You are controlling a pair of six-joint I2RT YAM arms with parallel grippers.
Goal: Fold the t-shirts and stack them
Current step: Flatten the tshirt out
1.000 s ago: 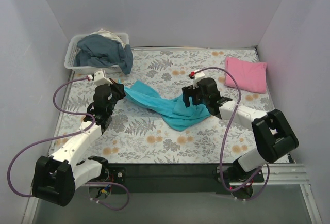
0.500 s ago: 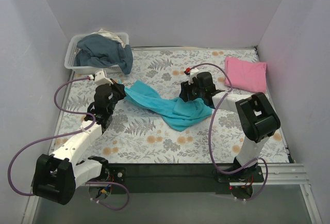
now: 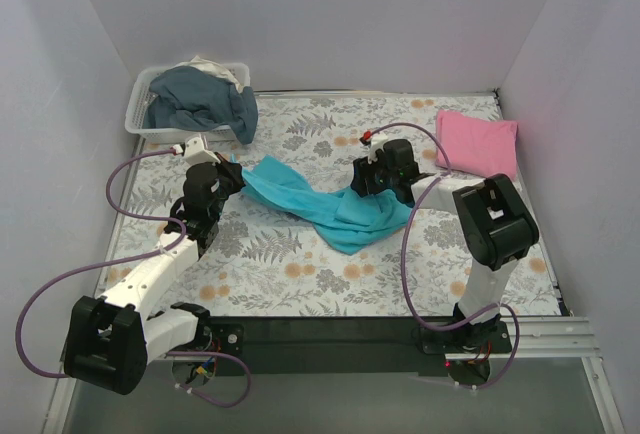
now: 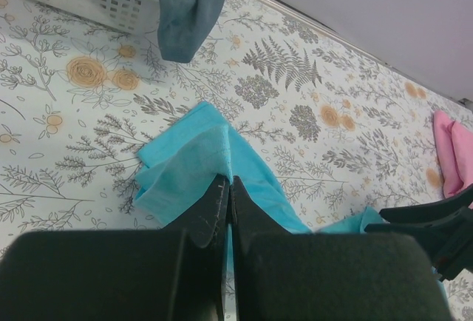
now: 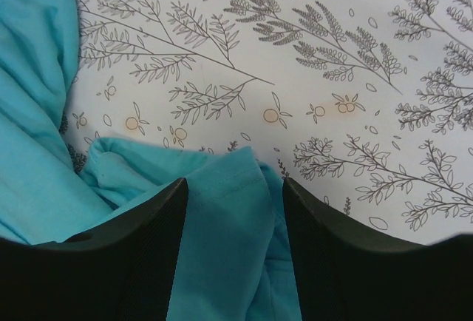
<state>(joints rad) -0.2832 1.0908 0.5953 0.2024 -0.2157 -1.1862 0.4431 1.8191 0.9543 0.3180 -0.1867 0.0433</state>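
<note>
The turquoise t-shirt (image 3: pixel 320 204) lies stretched and crumpled across the middle of the floral table. My left gripper (image 3: pixel 228 171) is shut on its left end; in the left wrist view the fingers (image 4: pixel 214 206) pinch the teal cloth (image 4: pixel 185 169). My right gripper (image 3: pixel 372 182) is open over the shirt's right end, and a hemmed teal fold (image 5: pixel 229 225) lies between its spread fingers (image 5: pixel 148 225). The pink t-shirt (image 3: pixel 478 142) lies folded at the far right and shows at the edge of the left wrist view (image 4: pixel 452 154).
A white plastic bin (image 3: pixel 150 124) holding dark blue-grey and white clothes (image 3: pixel 200 97) stands at the far left corner, one garment hanging over its rim (image 4: pixel 185 10). Walls enclose the table on three sides. Cables loop from both arms.
My right arm has swung in, its forearm now lying closer over the table's right side. The gripper has come down toward the teal shirt. The left arm has not moved.
</note>
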